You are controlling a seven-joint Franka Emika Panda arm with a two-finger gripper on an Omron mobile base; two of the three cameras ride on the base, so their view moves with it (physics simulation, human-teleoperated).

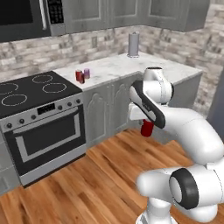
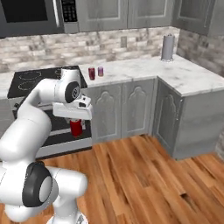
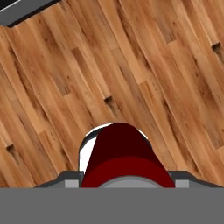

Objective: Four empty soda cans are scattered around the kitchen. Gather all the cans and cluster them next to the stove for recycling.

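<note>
Pinched in the end effector [image 2: 76, 124] hangs a small red cylindrical soda can [image 2: 76, 127], carried high over the wood-plank floor [image 3: 144, 57], presumably so it can be lifted onto the tabletop. It hangs in front of the stainless steel stove [image 1: 41, 127] with its flat black glass cooktop. On the white marble tabletop [image 1: 118, 65], just right of the stove, stand two more red cans [image 1: 79, 76] and a paler can beside them [image 1: 86, 73] (the cluster's beginnings, I would guess). Smooth metal, easily dented.

Glossy red soda can [image 3: 122, 157], planked wood floor [image 3: 144, 65], veined marble counter [image 1: 118, 65], steel stove [image 1: 41, 127].
</note>
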